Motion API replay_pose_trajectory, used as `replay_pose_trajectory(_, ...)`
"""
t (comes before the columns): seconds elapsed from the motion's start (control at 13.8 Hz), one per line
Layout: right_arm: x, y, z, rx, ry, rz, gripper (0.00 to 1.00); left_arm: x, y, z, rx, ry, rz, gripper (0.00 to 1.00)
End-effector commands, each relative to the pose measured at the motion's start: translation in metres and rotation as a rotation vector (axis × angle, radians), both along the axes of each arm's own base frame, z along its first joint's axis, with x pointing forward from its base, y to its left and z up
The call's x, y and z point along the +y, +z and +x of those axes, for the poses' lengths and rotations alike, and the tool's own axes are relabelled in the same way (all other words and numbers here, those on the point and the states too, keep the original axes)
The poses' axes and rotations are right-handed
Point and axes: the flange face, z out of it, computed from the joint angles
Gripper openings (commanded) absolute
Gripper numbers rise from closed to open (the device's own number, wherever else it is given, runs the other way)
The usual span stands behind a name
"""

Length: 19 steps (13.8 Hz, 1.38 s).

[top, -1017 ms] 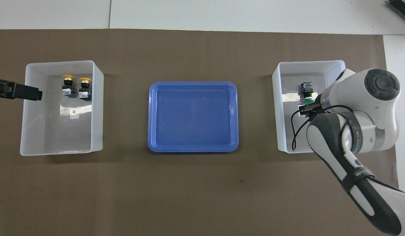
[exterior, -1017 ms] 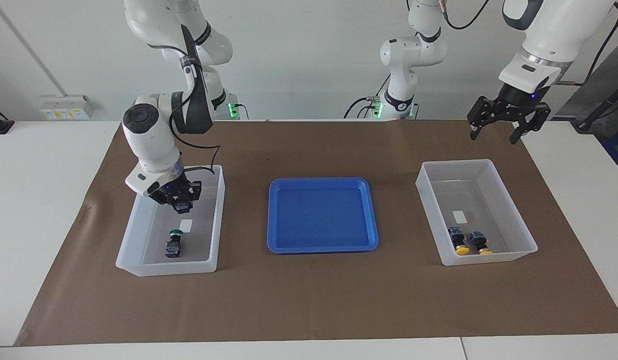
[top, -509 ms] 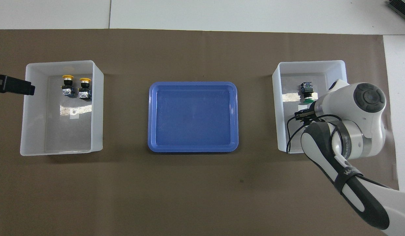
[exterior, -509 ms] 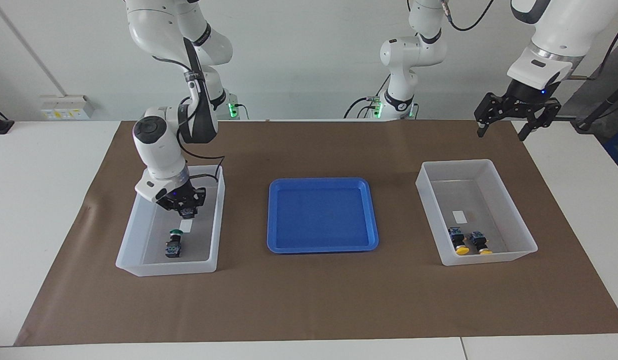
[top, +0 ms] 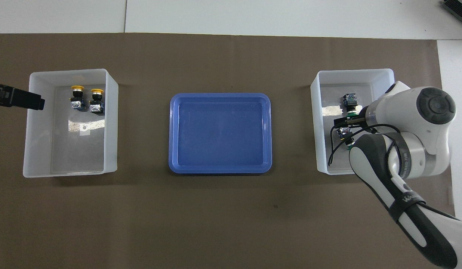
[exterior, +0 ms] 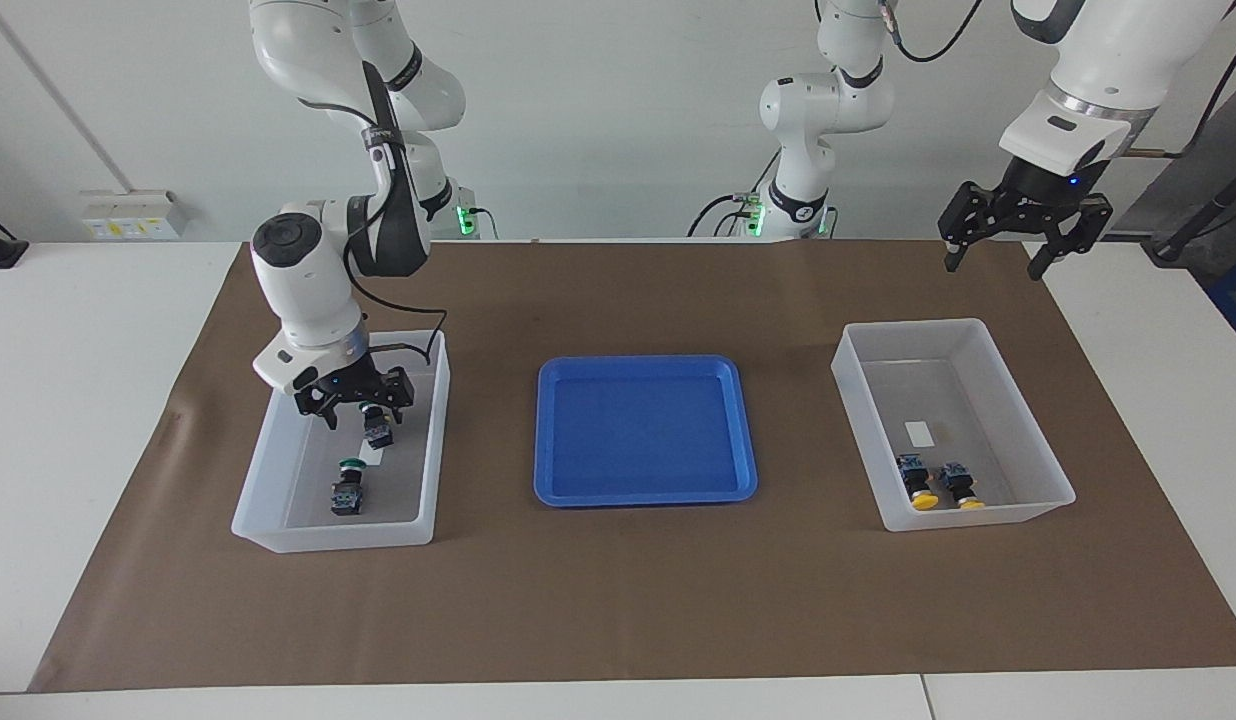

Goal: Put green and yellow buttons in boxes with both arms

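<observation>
Brown mat [exterior: 618, 600] covers the white surface [exterior: 78, 400], with a blue tray [exterior: 643, 495] at its centre; clock directions below are read in the facing view.

Change noted: a second ago the right end effector [exterior: 358, 412] was clenched over the box at the right arm's end [exterior: 328, 535], at 9 o'clock of the tray. Its fingers now stand apart, released. The second green button [exterior: 379, 432] lies in that box just under them, at about 1 o'clock of the first green button [exterior: 348, 490]. We cannot tell whether a finger still touches it.

Both yellow buttons [exterior: 936, 482] sit side by side in the box at the left arm's end [exterior: 978, 517], at 3 o'clock of the tray. The left end effector [exterior: 990, 265] hangs open and empty above the mat, at roughly 12 o'clock of its box; that arm waits.

Reading: we see no button on the tray, and all four we can see are boxed by colour. We judge the placing done, with only the right arm's lift clear of the box walls remaining. Risk: a finger could nudge the button on the way up.
</observation>
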Motion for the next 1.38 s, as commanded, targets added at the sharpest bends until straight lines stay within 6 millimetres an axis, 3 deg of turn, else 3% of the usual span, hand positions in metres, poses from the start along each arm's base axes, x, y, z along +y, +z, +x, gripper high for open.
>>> replay_pose_trajectory(0.0,0.0,0.056,0.002,-0.001,-0.054,0.003,1.0,-0.004,0.004,-0.005,0.029,0.004,0.025,1.0)
replay_pose_trajectory(0.07,-0.002,0.077,0.0,0.013,-0.073,0.0,1.0,-0.006,0.004,-0.005,0.031,0.005,0.025,1.0)
replay_pose_trajectory(0.22,-0.005,0.111,-0.009,0.005,-0.134,0.001,1.0,0.009,-0.003,-0.002,0.032,0.03,0.028,1.0)
replay_pose_trajectory(0.44,-0.015,0.149,-0.022,0.016,-0.166,-0.004,1.0,0.014,-0.027,-0.022,0.106,0.038,0.033,1.0)
replay_pose_trajectory(0.87,-0.043,0.226,-0.036,0.051,-0.23,0.008,1.0,0.013,-0.028,-0.024,0.104,0.037,0.032,1.0)
replay_pose_trajectory(1.09,-0.061,0.253,-0.049,0.057,-0.264,0.006,1.0,0.013,-0.028,-0.024,0.106,0.037,0.033,1.0)
replay_pose_trajectory(1.31,-0.068,0.266,-0.053,0.067,-0.267,-0.002,1.0,0.013,-0.028,-0.024,0.104,0.037,0.032,1.0)
